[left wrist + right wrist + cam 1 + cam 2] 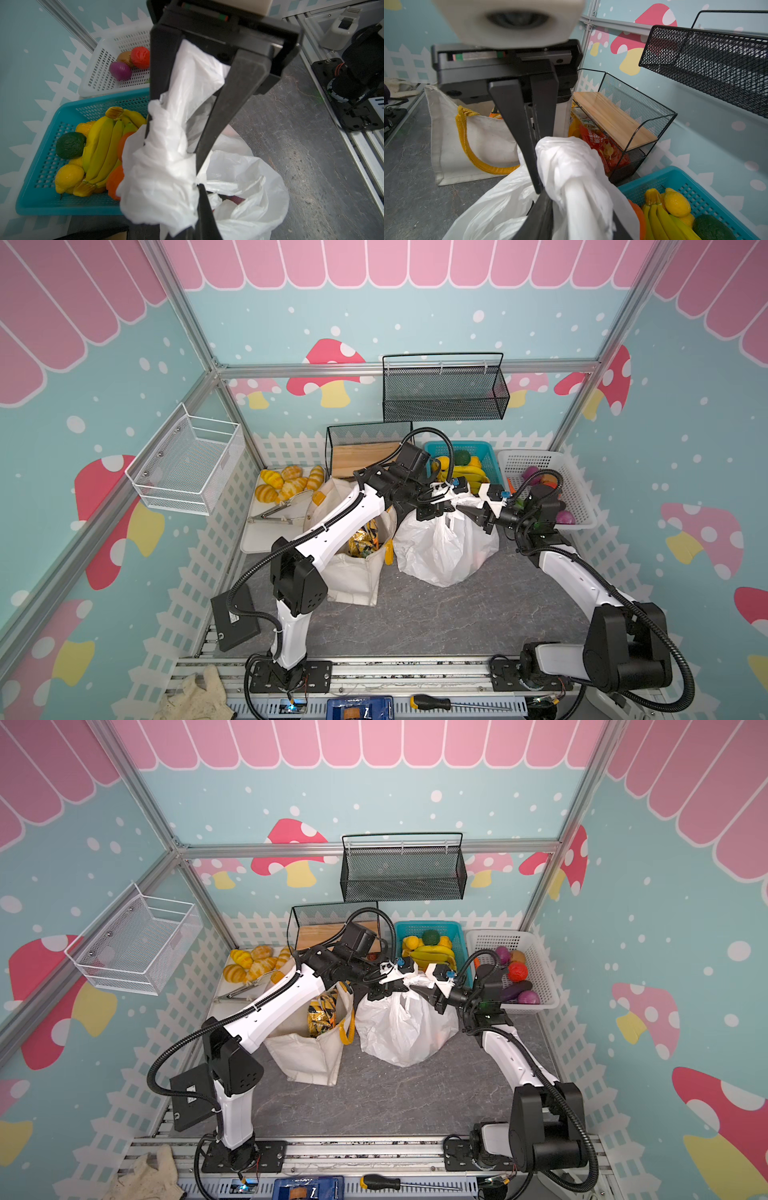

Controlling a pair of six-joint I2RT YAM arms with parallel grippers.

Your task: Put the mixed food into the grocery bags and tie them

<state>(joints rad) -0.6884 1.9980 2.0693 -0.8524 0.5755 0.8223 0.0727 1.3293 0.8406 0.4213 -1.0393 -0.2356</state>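
My left fingers (220, 116) are clamping shut on one twisted handle (187, 83) of the white plastic bag (444, 547). The film is running up between them and bunching into a thick wad (564, 158) at the tips. The left gripper (170, 158) is hovering right over the bag's mouth.

My right fingers (519, 128) are standing with only a thin slit between them. Their tips are disappearing behind that same wad, so I cannot tell whether they are pinching film or just lying against it. The right gripper (544, 185) is reaching in from the opposite side, almost touching the left one above the bag.

The bag is standing on the grey tabletop (436, 614), just beside the canvas tote (353, 576) and in front of the blue fruit basket (41, 187). The tote is gaping open, with gold-black snack packets (361, 545) showing inside and its handles untied.

I am judging this to be the knot on the plastic bag. To do it well, I am planning to confirm the right pinch first. Then I am planning to cross the handles low, close to the mouth, pulling outward and slightly upward. That way the thin film should cinch rather than tear, and the bag should not tip toward the basket.
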